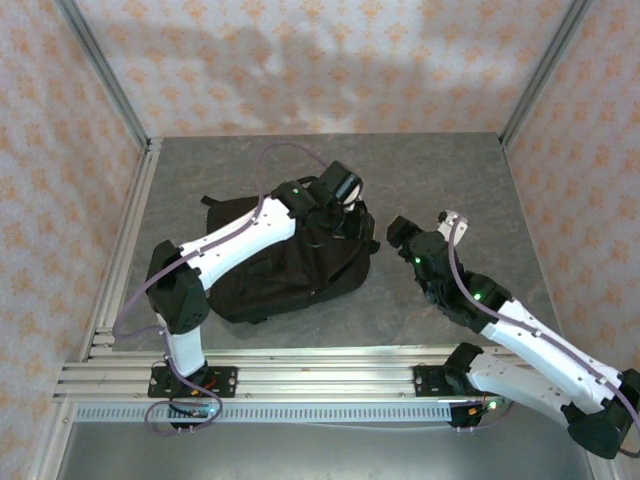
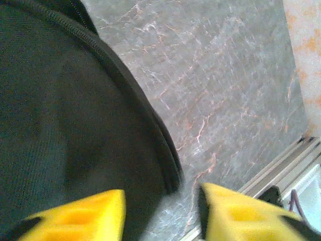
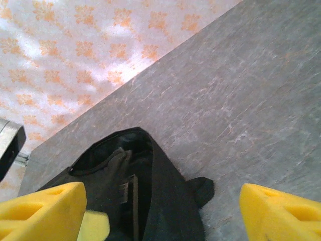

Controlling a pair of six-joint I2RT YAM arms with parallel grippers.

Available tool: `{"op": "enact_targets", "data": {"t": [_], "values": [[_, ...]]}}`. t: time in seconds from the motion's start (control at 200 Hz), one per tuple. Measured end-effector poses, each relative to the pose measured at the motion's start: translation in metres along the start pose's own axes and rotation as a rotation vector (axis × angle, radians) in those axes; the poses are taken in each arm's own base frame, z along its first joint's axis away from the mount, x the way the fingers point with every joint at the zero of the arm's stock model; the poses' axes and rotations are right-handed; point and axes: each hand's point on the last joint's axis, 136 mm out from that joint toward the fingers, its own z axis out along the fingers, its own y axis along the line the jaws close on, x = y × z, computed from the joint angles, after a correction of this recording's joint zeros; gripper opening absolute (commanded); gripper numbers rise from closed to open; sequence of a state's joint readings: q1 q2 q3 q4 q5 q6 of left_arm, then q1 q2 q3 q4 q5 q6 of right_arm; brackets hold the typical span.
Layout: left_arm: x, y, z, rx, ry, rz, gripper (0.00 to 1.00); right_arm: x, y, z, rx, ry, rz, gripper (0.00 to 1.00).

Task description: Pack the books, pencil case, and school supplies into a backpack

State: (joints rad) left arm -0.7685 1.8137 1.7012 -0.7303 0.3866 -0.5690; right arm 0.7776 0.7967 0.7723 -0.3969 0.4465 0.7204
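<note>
Hovers over the black backpack (image 2: 60, 125) with the left gripper (image 2: 163, 211), fingers parted and empty, zipped edge just beneath them. Keeps to the grey marbled table (image 3: 251, 100) with the right gripper (image 3: 163, 216), spread wide, gripping nothing, backpack ahead and slightly left.

backpack (image 1: 300, 278): 1 | arms (image 1: 232, 238) (image 1: 545, 345): 2 | table (image 1: 450, 170): 1
</note>
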Motion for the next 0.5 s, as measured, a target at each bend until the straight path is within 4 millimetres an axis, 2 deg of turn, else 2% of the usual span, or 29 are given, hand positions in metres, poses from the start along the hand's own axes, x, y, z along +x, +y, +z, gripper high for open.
{"op": "enact_targets", "data": {"t": [0.07, 0.13, 0.265, 0.305, 0.35, 0.42, 0.5], "values": [[0.002, -0.003, -0.015, 0.007, -0.018, 0.016, 0.65, 0.002, -0.001, 0.0, 0.002, 0.008, -0.034, 0.78], [0.004, -0.001, -0.039, 0.004, -0.057, 0.031, 0.67, 0.008, 0.001, 0.002, -0.003, 0.037, -0.074, 0.76], [0.016, 0.012, -0.114, -0.003, -0.211, 0.042, 0.66, 0.034, 0.015, 0.011, -0.048, 0.166, -0.185, 0.66], [0.025, 0.022, -0.136, -0.011, -0.266, 0.028, 0.66, 0.044, 0.022, 0.012, -0.078, 0.218, -0.222, 0.62], [0.037, 0.035, -0.151, -0.022, -0.308, -0.004, 0.66, 0.055, 0.03, 0.014, -0.107, 0.273, -0.251, 0.57], [0.062, 0.061, -0.159, -0.047, -0.339, -0.073, 0.66, 0.07, 0.042, 0.015, -0.154, 0.359, -0.284, 0.53], [0.095, 0.095, -0.15, -0.085, -0.32, -0.162, 0.64, 0.089, 0.055, 0.016, -0.204, 0.463, -0.315, 0.49]]}}
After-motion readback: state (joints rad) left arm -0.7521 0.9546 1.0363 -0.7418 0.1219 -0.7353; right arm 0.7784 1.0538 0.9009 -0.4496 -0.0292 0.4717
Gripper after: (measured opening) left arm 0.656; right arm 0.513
